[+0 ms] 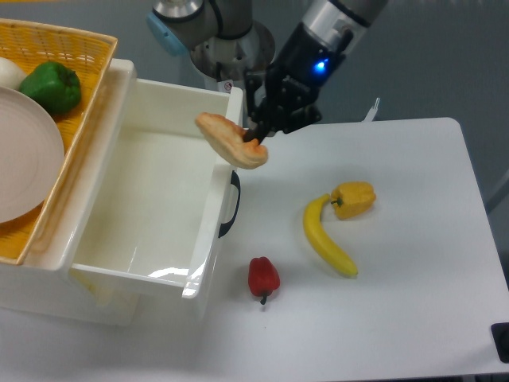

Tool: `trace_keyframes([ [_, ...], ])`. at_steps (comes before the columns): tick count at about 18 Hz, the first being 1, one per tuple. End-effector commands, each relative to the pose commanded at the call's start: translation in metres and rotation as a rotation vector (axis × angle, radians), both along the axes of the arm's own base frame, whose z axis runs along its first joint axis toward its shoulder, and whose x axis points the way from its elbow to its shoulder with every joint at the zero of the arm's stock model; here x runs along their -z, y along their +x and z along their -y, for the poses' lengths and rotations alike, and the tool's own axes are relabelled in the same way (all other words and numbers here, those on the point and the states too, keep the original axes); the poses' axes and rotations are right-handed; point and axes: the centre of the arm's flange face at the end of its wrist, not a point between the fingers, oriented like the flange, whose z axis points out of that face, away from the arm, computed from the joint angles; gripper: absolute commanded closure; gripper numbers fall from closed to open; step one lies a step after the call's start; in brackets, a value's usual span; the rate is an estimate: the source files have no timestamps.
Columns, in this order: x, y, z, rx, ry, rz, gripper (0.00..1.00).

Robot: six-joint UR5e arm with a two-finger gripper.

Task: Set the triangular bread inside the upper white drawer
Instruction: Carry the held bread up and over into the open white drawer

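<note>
The triangular bread (231,141), a flat golden-orange pastry with rounded corners and paler patches, is being held in the air, pinched at one edge by the closed black gripper (256,137). It is hanging tilted above the front wall of the upper white drawer (143,191), partly over the open cavity. To do the step well, the bread is best carried further over the glossy, deep-walled plastic box, lowered past the rim, then released. The dark handle (231,205) is seen on the drawer's front. A woven yellow wicker basket (71,95) with a green pepper (52,86) and white plate (24,155) is sitting beside it. On the white table (413,302) a red pepper (263,277), banana (326,236) and yellow pepper (354,198) are lying.
</note>
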Motion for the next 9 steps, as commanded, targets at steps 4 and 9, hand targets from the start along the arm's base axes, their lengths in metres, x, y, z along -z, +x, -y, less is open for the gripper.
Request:
trace_keyframes([
  [4, 0.005, 0.027, -0.017, 0.045, -0.017, 0.022, 1.0],
  [9, 0.016, 0.051, -0.034, 0.105, -0.08, 0.013, 1.0],
])
